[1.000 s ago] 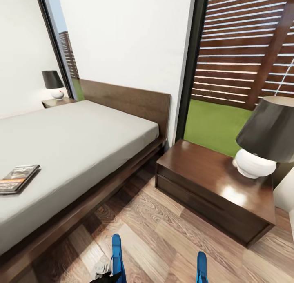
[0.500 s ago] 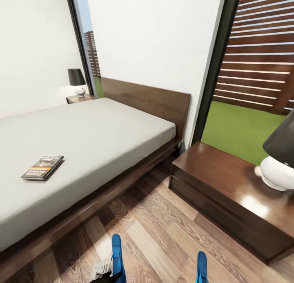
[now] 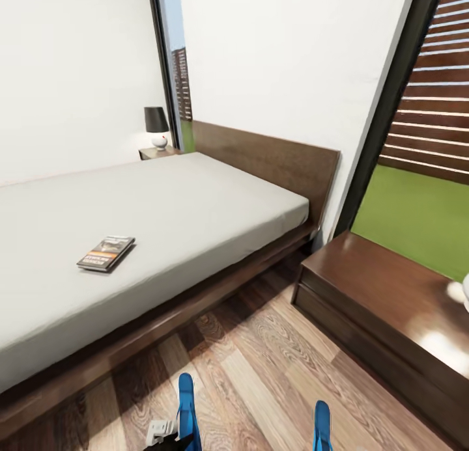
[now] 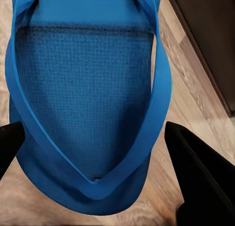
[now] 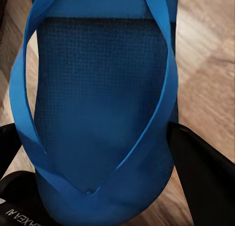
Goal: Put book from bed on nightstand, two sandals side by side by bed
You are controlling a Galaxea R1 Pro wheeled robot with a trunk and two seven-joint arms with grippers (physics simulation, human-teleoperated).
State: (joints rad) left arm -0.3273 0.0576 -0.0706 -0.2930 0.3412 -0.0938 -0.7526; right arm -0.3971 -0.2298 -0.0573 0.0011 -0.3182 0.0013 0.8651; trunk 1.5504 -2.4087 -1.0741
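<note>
Each sandal sits between a claw's fingers: the left claw (image 4: 105, 147) pinches one sandal (image 4: 88, 89), the right claw (image 5: 98, 152) the other sandal (image 5: 98, 89), both held over the floor (image 3: 260, 373) just beside the bed (image 3: 195, 204), long axes roughly parallel. The book (image 3: 107, 253) lies flat on the bed, ahead and left of the left claw, the nearer one. A nightstand (image 3: 391, 301) stands right of the bed.

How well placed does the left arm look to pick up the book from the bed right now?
Probably not: the left tool is shut on a sandal, and the book lies well away on the bed.
</note>
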